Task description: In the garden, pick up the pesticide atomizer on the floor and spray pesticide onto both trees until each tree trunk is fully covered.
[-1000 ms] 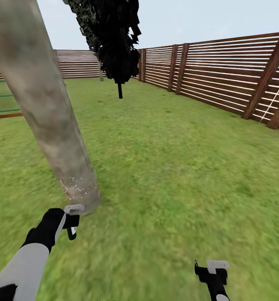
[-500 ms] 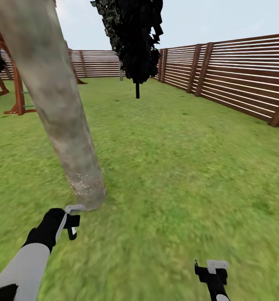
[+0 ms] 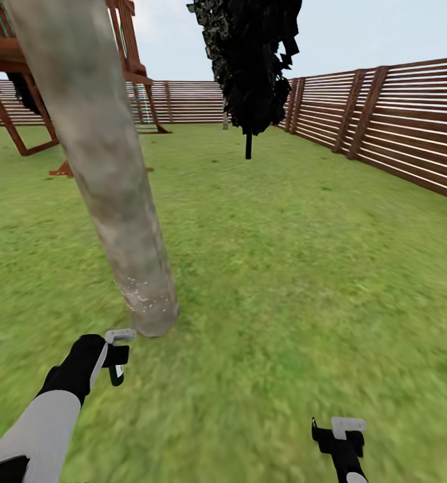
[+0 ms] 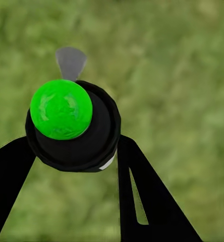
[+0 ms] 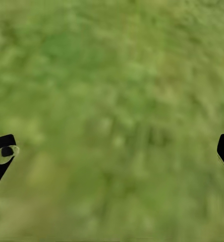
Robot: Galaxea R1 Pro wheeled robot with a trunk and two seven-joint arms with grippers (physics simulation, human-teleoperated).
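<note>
Now left jaws [image 4: 74, 151] clamp the atomizer [image 4: 71, 126] beside the tree trunk [image 3: 109, 174]; right jaws [image 5: 112, 151] gape empty.

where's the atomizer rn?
In the left gripper: the left wrist view shows the atomizer clamped between its fingers over grass. In the head view it sits lower left, near the trunk base.

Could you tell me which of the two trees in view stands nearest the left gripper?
The thick beige-grey tree trunk, rising just beyond the left gripper; the dark conifer stands far back by the fence.
</note>
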